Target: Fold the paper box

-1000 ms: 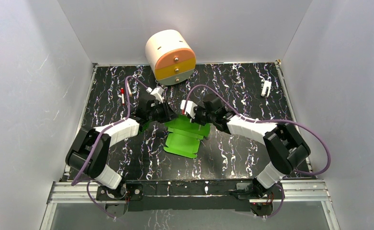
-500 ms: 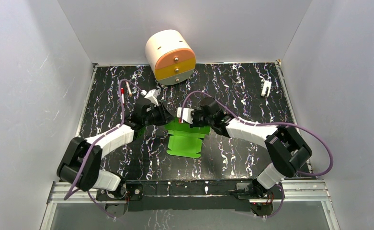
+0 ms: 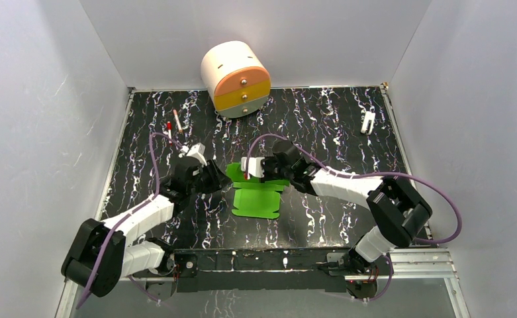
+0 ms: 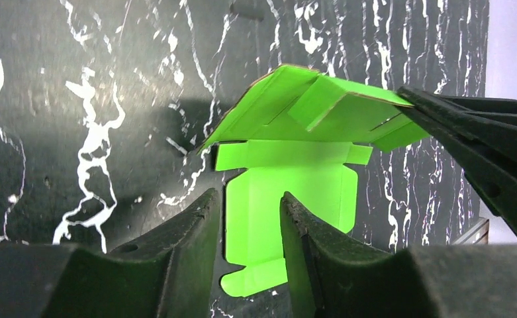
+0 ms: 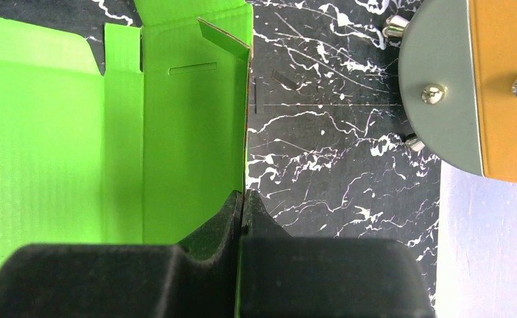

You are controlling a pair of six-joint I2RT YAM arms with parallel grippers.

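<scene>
"Looking down from above, where is the paper box?"
"Middle of the frame, on the black marbled counter. Its near part lies flat and its far part is lifted and bent over."
"Who has it?"
"The right fingers, pressed together on the edge of a raised green panel, bottom centre of their own view."
"And the left fingers?"
"Parted a little, nothing between them, just left of the box. A round drawer unit stands upper middle, well apart."
</scene>
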